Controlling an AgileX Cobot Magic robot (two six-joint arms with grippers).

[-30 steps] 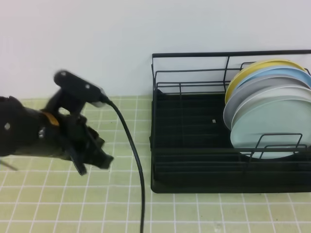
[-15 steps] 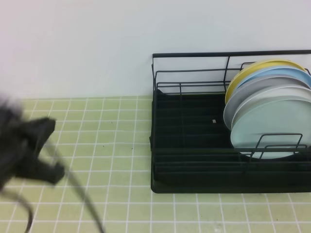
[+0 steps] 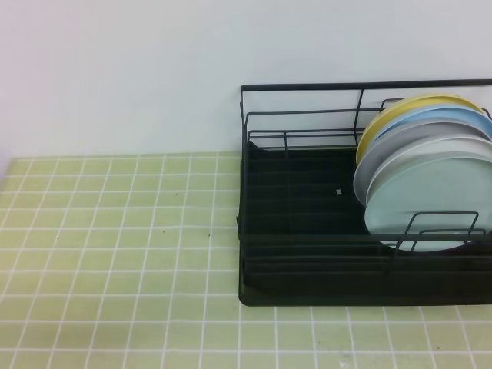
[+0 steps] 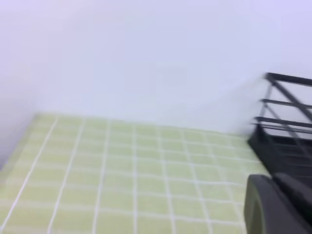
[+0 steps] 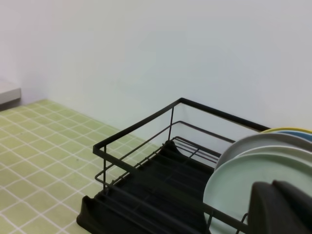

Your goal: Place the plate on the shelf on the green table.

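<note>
The green table (image 3: 115, 261), a flat spread of small light yellow-green tiles with white grout, takes up most of the room's lower half, with a plain white wall (image 3: 115, 69) behind it. On its right side sits the shelf (image 3: 300, 231), a large black wire dish rack with a black tray base, a tall back rail and looped dividers. At the rack's right end several plates stand on edge, leaning one against the next: a yellow plate (image 3: 407, 104) at the back, a sky-blue plate (image 3: 453, 114) in front of it, a white-grey plate (image 3: 415, 138), and at the very front the plate (image 3: 430, 192), round, glossy, pale aqua with a shallow rim, held upright behind a wire loop.

From overhead neither arm is in sight. Each wrist view shows only a dark blurred corner of its own gripper, the left gripper (image 4: 273, 204) over bare tiles beside the rack, the right gripper (image 5: 282, 207) just in front of the aqua plate. Both are clenched on nothing.

I judge the placing done: the plate rests in the rack and is released. What remains, I'd guess, is only for the arms to stay clear.

I can read no brand, label or writing anywhere.
</note>
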